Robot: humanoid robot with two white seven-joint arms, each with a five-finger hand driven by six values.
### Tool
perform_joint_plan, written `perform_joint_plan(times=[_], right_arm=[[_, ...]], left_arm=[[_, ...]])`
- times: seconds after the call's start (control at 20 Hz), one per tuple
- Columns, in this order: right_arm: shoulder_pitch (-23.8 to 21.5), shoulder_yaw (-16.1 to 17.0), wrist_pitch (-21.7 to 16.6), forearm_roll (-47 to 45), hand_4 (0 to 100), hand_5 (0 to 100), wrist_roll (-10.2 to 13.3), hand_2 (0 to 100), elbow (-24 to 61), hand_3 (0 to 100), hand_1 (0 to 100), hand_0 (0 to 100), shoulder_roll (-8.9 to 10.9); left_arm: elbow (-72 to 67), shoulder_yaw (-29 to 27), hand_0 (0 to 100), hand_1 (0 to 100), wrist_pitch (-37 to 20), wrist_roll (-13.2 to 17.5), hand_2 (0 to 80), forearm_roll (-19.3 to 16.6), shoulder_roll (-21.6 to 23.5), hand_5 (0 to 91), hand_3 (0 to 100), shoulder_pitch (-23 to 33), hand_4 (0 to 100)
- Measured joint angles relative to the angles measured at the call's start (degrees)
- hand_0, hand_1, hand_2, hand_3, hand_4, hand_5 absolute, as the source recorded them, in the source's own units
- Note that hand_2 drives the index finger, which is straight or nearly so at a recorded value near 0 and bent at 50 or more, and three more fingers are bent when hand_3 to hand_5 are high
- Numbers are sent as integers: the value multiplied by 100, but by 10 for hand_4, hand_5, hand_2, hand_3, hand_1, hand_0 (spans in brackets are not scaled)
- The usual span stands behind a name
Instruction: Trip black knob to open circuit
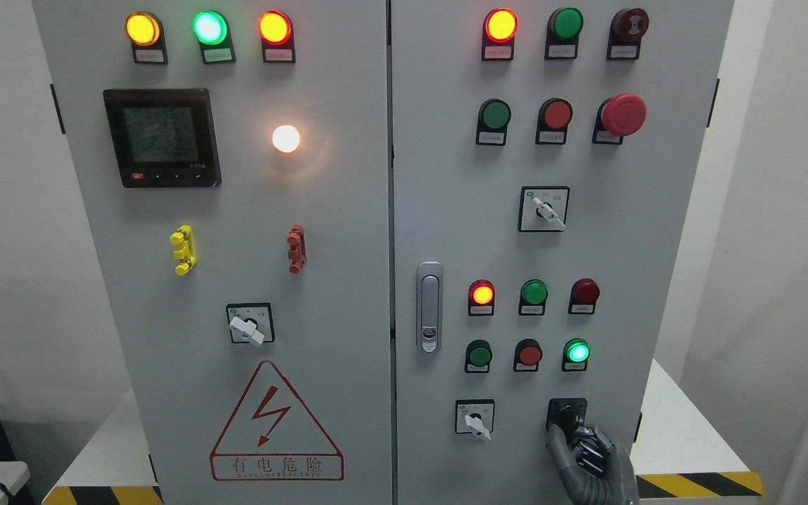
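A: Entry, head view. Where is the task's thing?

B: The black rotary knob on its square black plate (567,415) sits low on the right door of the tall grey metal switch cabinet (348,280), directly at the tips of the fingers. The right hand, dark grey and jointed (590,456), comes up from the bottom edge right of the middle.

A: State of the fingers?

B: The fingers (558,440) are drawn together around the knob's lower edge, and one long digit reaches up against it. Touching, as far as I can judge. Whether the hold is a firm pinch or only a resting contact I cannot tell; the hand hides the underside.

A: Left hand?

B: Not in view.

A: Progress?

B: Judgement only: the reach is done and contact made. The turn itself looks not yet done. The knob's pointer is mostly hidden, so its position cannot be read. The round red-orange indicator lamp (482,294) and the round green lit lamp (576,351), both above and left of the fingers, are glowing, so nothing shows an opened circuit.

A: Neighbours?

B: A white-handled selector switch on a white plate (475,419) sits just left of the fingers, apart from them.

A: Remaining?

B: Rotate the knob to trip, then release.
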State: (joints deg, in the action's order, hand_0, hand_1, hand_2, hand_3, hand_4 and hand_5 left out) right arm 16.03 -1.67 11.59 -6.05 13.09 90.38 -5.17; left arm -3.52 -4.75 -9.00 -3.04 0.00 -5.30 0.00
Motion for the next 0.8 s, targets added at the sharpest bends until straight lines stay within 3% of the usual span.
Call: perform_joint_plan(times=[0.8], right_arm=[[37, 115, 8, -4, 996, 983, -60, 650, 10, 983, 743, 516, -6]], left_arm=[[0, 0, 120, 389, 0, 0, 0, 0, 0, 0, 0, 0, 0]])
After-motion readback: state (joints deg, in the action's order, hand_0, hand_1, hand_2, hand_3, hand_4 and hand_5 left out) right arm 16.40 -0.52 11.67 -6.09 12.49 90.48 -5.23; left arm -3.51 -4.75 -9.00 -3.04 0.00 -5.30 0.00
